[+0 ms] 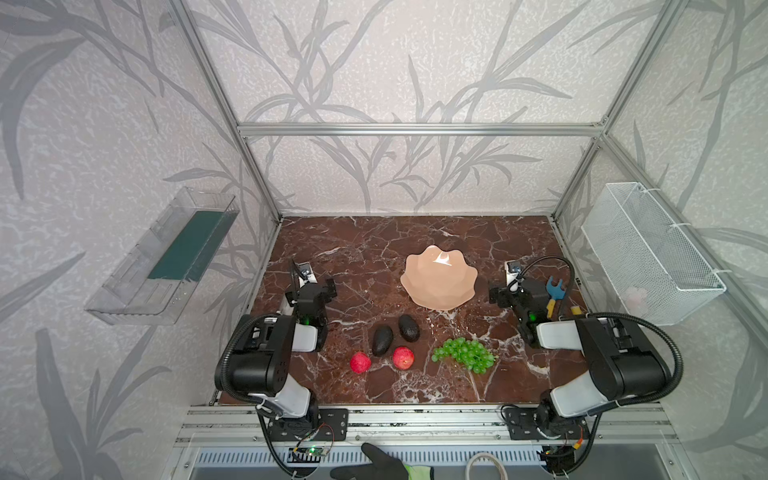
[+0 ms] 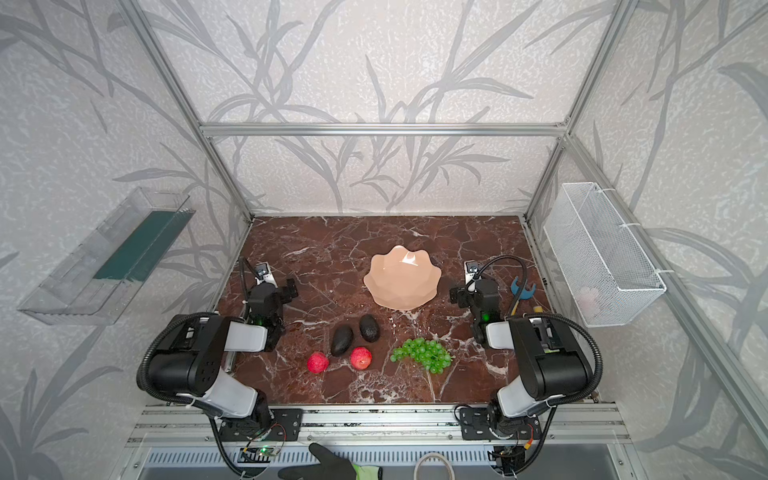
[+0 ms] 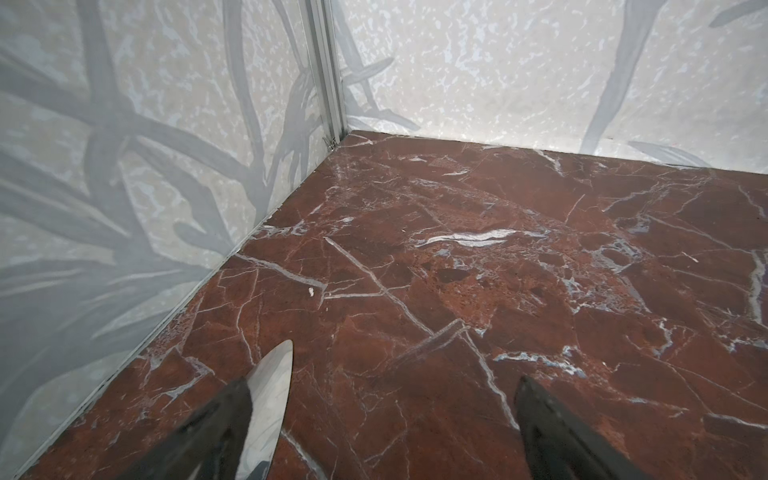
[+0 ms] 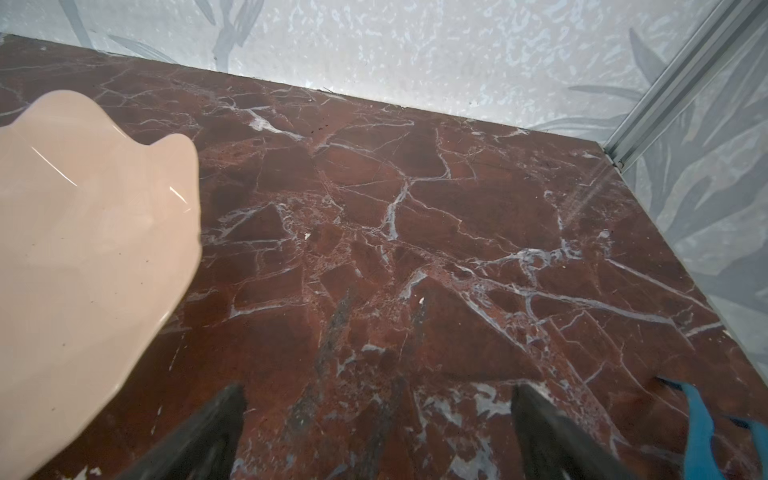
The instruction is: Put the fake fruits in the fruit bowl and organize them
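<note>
Lower centre, both top views: avocados (image 1: 382, 340) (image 1: 409, 327), apples (image 1: 360, 362) (image 1: 403, 358), grapes (image 1: 464, 353) on surface (image 1: 353, 249), below empty bowl (image 1: 438, 282). Both released, holding nothing: left hand (image 3: 405, 362), right hand (image 4: 378, 388). Suggest left takes near apple: come straight down, straddle widest part, close gently; may roll.

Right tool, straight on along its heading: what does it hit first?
Likely bare marble tabletop: the open right tool angles down at it, with the fruit bowl off one side and the blue garden implement off the other. Depth unclear.
</note>
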Controlling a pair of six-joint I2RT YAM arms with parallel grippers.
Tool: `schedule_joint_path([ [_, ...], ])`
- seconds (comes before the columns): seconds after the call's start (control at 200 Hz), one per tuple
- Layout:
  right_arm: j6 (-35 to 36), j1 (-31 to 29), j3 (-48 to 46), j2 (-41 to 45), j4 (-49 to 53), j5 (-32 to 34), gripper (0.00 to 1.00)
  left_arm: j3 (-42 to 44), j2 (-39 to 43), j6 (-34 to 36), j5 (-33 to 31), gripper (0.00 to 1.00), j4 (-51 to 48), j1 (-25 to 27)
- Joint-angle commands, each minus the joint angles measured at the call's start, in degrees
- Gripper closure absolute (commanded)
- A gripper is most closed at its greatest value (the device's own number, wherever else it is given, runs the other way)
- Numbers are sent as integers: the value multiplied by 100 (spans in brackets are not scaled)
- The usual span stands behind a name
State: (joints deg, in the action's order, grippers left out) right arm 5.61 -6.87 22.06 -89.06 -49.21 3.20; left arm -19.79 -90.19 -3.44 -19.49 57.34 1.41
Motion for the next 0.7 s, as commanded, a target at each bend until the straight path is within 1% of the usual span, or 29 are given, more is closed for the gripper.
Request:
schedule_joint_path([
  [0.0,-5,18,102,55,12,-170,1,-97,-24,63,-55,1,-15,-9],
  [0.695,-49,19,114,38,17,-100,1,-97,-25,57,-55,1,-30,-9],
])
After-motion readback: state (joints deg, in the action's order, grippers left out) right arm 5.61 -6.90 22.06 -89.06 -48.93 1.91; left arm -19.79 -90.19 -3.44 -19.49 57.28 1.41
